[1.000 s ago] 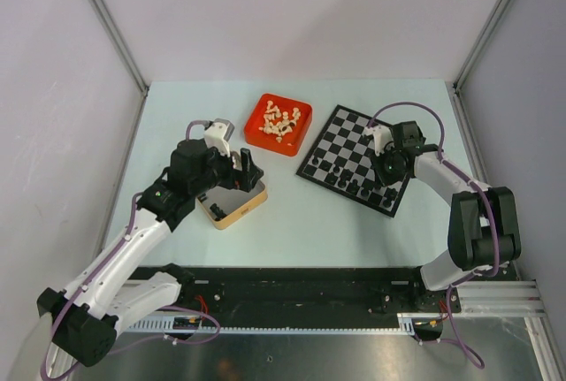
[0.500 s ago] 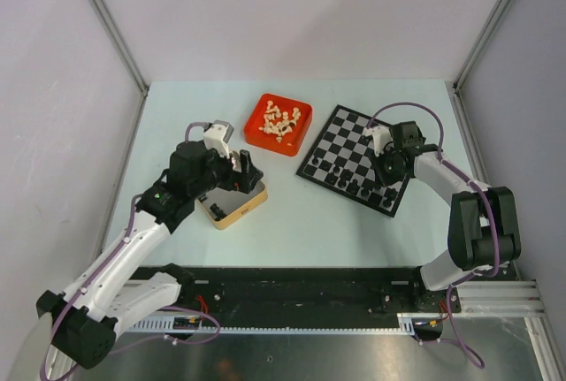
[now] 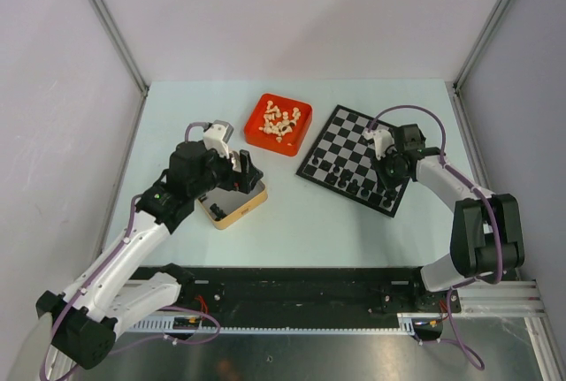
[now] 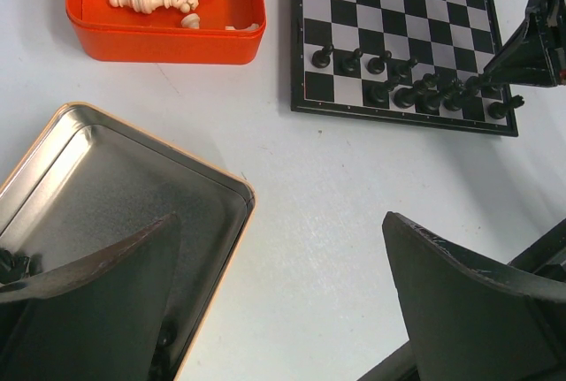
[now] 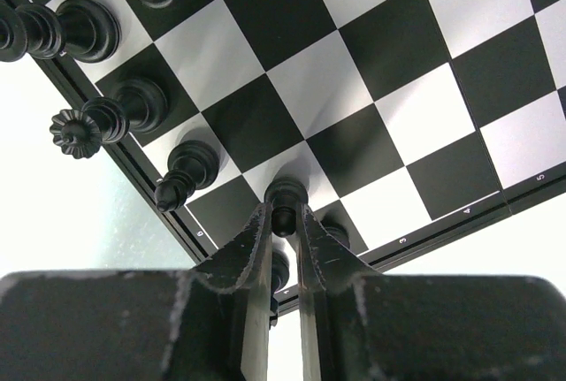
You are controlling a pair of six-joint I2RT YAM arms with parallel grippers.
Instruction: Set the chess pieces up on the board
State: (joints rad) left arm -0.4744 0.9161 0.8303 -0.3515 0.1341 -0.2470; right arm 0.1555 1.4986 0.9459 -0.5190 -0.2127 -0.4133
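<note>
The black and silver board [image 3: 347, 147] lies at the right; it also shows in the left wrist view [image 4: 389, 10] and the right wrist view [image 5: 354, 63]. Several black pieces [image 3: 352, 186] stand along its near edge. My right gripper [image 5: 283, 222] is shut on a black pawn [image 5: 286, 197] that stands on a silver square by that edge, next to a bishop [image 5: 187, 171] and a queen [image 5: 93, 123]. In the top view the right gripper [image 3: 387, 171] is over the board's near right corner. My left gripper [image 4: 283, 310] is open and empty above the metal tin [image 4: 106, 186].
A red tray [image 3: 297, 138] with cream pieces [image 3: 279, 120] sits left of the board. The tin [image 3: 252, 204] with an orange rim holds a few black pieces [image 4: 11, 266] at its near end. Grey walls and metal posts ring the table.
My right gripper has shifted slightly toward the board's near right corner with the pawn between its fingers. The left arm has not moved.
</note>
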